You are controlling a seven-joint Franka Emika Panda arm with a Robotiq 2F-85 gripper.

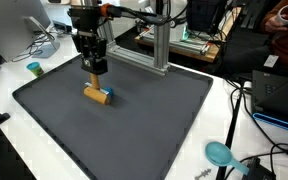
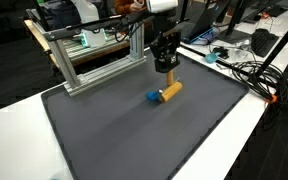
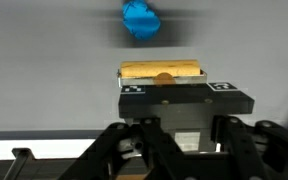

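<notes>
Currently, the gripper (image 1: 96,73) is clamped on the hand roller (image 1: 96,94), which sits left of centre in an exterior view, above the mat (image 1: 164,120), with a separate blue piece (image 2: 152,97) beyond it. The grasp appears made; the roller has been lifted.

No lettering, number or brand is legible in any view. The only sign-like marks are two small black-and-white square patterns (image 3: 134,88), which sit at the two upper corners of the gripper (image 3: 164,82) housing in the wrist view. Their contents cannot be read.
</notes>
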